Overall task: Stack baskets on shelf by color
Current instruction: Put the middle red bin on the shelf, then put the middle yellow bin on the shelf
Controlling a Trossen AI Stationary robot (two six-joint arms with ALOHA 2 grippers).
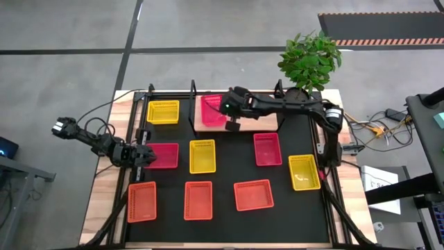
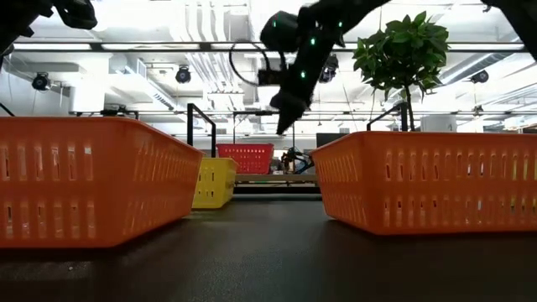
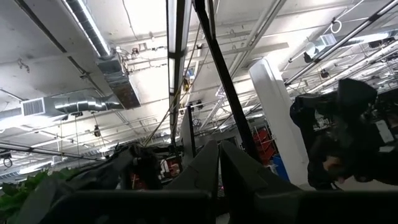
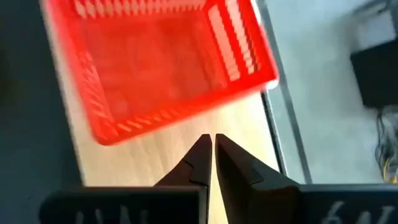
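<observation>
A pink-red basket [image 1: 211, 111] rests by its bottom on the left part of the light wooden shelf [image 1: 267, 123]; it also shows far back in the low view [image 2: 245, 158]. My right gripper [image 1: 233, 127] [image 4: 212, 152] is shut and hangs above the bare wood just right of that basket [image 4: 161, 68]. It is raised in the low view [image 2: 281, 126]. My left gripper [image 1: 147, 157] [image 3: 218, 163] is shut and sits low at the left short edge of another pink-red basket [image 1: 163, 155] on the black mat. My left gripper is at the left rim of that pink-red basket on the mat. I cannot tell whether its shut fingers touch that rim, and its wrist view shows only the room's ceiling.
On the mat lie yellow baskets [image 1: 163, 111], [image 1: 202, 155], [image 1: 304, 171], two pink-red ones [image 1: 267, 148] and three orange ones [image 1: 141, 202], [image 1: 198, 200], [image 1: 253, 195]. A potted plant [image 1: 310, 59] stands at the far right corner. Black posts [image 1: 193, 90] rise at the shelf's ends.
</observation>
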